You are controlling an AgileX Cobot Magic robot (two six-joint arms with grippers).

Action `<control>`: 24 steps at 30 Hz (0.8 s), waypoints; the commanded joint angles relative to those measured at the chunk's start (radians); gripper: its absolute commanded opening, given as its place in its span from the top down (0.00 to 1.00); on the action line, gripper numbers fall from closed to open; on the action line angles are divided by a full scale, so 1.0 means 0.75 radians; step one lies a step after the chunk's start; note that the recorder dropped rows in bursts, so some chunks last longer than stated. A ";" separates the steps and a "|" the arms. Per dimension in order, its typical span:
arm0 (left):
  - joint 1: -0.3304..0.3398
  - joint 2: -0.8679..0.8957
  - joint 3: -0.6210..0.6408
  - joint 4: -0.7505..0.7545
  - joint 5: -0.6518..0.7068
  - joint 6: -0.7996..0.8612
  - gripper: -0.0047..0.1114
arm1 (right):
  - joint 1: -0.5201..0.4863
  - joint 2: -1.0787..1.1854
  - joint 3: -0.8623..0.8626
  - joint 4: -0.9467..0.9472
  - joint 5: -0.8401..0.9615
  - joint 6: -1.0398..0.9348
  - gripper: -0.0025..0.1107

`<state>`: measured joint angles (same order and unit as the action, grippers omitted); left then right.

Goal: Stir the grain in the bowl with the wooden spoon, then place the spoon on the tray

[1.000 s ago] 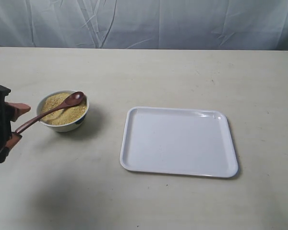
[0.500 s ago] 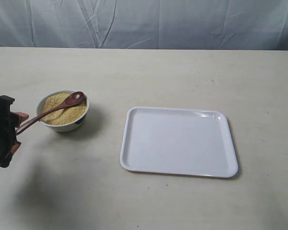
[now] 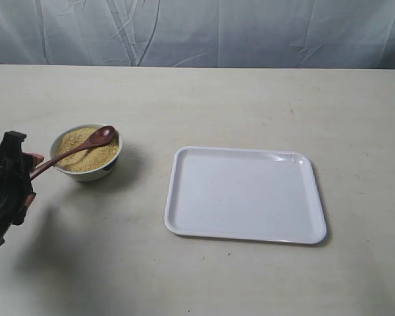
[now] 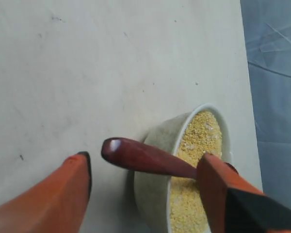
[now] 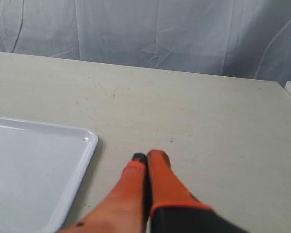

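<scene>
Across the beige table we are bringing our left gripper, jaws apart, closer around the slim reddish-brown wooden spoon, readying the grasp.

The wooden spoon is dark reddish-brown wood, polished smooth, with a bright glint on its handle end. The grain is a dry, matt, sandy mass of fine yellow granules. The bowl has a smooth white wall, seemingly glazed. The tray, centre right of the exterior view, is glossy white plastic, with highlights near its upper right corner. The table is matt, off-white, faintly speckled. The backdrop along the top is creased pale cloth.
</scene>
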<state>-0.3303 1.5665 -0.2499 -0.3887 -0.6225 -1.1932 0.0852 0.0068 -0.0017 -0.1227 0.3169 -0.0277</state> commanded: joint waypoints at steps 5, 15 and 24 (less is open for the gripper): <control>0.000 0.036 -0.090 -0.176 -0.112 0.090 0.43 | -0.006 -0.009 0.002 -0.001 -0.016 0.002 0.98; 0.003 0.036 -0.122 -0.440 0.027 0.442 0.43 | -0.006 -0.009 0.002 -0.001 -0.016 0.002 0.98; 0.003 0.036 -0.122 -0.393 0.094 0.423 0.43 | -0.006 -0.009 0.002 -0.001 -0.016 0.002 0.98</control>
<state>-0.3303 1.5900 -0.3386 -0.7353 -0.5763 -0.7933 0.0852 0.0068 -0.0017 -0.1227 0.3169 -0.0277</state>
